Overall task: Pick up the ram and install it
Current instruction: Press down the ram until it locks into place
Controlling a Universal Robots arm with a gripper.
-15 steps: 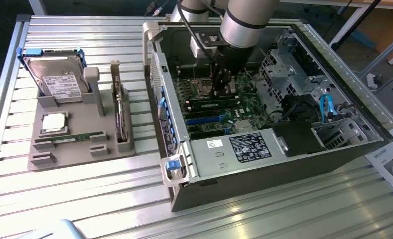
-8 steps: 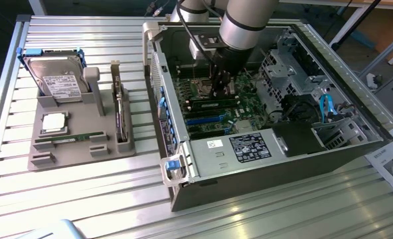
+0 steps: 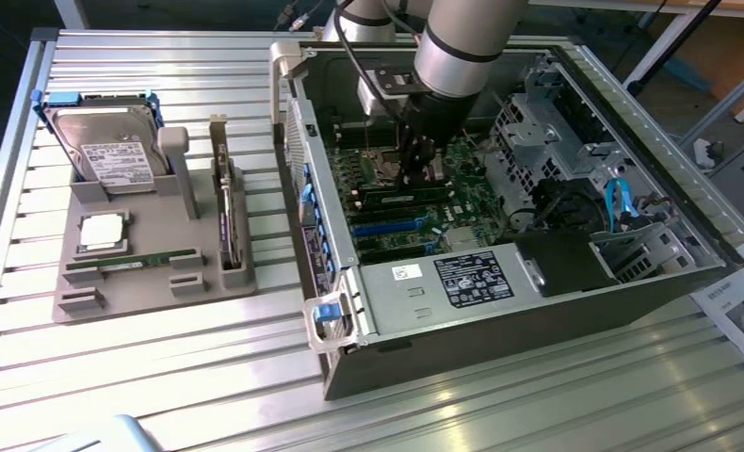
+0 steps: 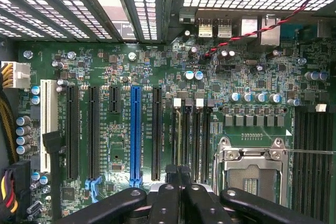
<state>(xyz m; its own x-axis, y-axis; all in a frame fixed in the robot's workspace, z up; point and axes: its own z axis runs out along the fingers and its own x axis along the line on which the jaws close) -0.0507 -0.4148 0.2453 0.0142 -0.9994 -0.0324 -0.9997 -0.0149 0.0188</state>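
Visibly, one long thin green ram stick point(image 3: 134, 261) lies near the front edge of the grey moulded tray point(image 3: 158, 294), alongside a silver hard drive point(image 3: 102, 155), a square silver CPU chip point(image 3: 102, 232) and a dark card on edge point(image 3: 228, 221). The black gripper point(image 4: 178, 174) hangs inside the open black computer case point(image 3: 473, 315) over the black memory slots point(image 4: 191, 140), fingertips pressed nearly together; whether they pinch a stick I cannot tell. It looks like the install step, which calls for squaring up with a slot.

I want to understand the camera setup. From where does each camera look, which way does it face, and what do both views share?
Exterior view: high and off the arm, looking down at the open computer case and parts holder; the arm reaches into the case.
Wrist view: on the wrist, facing the motherboard; the gripper shows.
Shared: motherboard and gripper.
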